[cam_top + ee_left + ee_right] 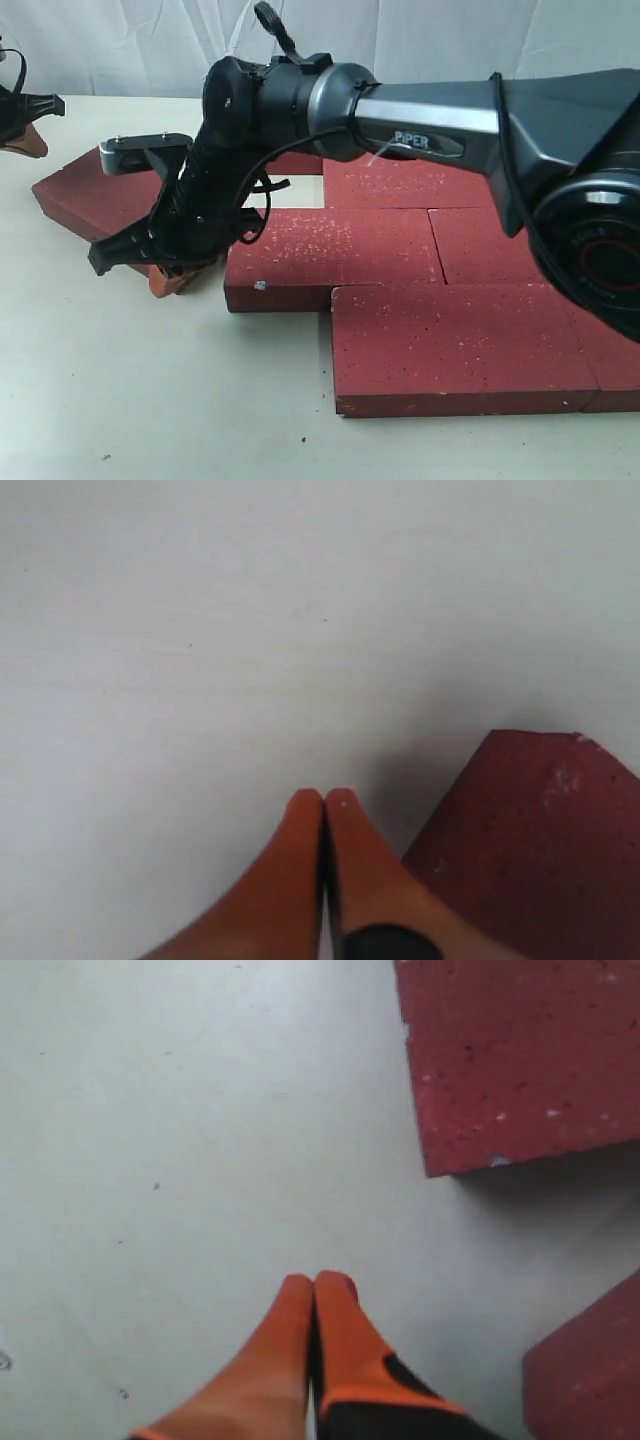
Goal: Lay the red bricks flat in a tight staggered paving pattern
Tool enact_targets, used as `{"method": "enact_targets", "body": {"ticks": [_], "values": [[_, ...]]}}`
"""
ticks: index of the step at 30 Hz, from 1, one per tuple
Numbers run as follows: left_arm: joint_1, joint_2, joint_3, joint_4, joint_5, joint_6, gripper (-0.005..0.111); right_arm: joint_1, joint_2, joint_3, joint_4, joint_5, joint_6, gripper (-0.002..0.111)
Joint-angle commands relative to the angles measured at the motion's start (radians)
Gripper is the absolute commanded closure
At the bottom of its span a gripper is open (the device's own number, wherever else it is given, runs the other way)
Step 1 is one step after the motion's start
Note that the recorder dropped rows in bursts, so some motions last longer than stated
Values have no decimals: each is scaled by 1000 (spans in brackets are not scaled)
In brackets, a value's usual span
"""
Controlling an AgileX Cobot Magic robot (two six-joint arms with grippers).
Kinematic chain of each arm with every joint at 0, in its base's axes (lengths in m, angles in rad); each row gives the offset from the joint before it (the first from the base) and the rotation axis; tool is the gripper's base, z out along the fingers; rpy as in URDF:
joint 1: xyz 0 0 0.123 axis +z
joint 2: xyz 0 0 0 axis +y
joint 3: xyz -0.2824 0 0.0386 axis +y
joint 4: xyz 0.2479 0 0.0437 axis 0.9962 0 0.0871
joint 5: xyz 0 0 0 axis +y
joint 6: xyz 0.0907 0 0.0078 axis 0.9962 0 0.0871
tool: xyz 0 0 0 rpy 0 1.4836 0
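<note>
Several dark red bricks lie flat on the table in staggered rows: a front brick [460, 345], a middle-row brick [330, 255] with another [490, 245] at its right, and a back brick [400, 185]. One more brick [85, 195] lies apart at the left, turned at an angle. My right gripper [172, 278] has reached across and is shut and empty, low over the table just left of the middle-row brick [520, 1060]; its tips [316, 1280] press together. My left gripper [323, 798] is shut on nothing at the far left [25, 140], near a brick corner [540, 850].
The right arm's grey link [430, 120] spans over the back rows of bricks. Another brick [612, 370] sits at the front right edge of the view. Bare cream table [150, 400] stretches in front of and left of the bricks. A white curtain [400, 30] closes the back.
</note>
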Motion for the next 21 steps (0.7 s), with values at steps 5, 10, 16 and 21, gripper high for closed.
{"method": "enact_targets", "body": {"ticks": [5,10,16,21], "values": [[2,20,-4,-23,-19,-5,107,-4,91,-130,-169,13,129,109],[2,20,-4,-23,-20,-5,107,-4,113,-162,-269,-15,175,109],[2,20,-4,-23,-21,-5,107,-4,131,-166,-352,-78,227,109],[2,20,-4,-23,-21,-5,107,-5,142,-166,-368,-156,272,109]]}}
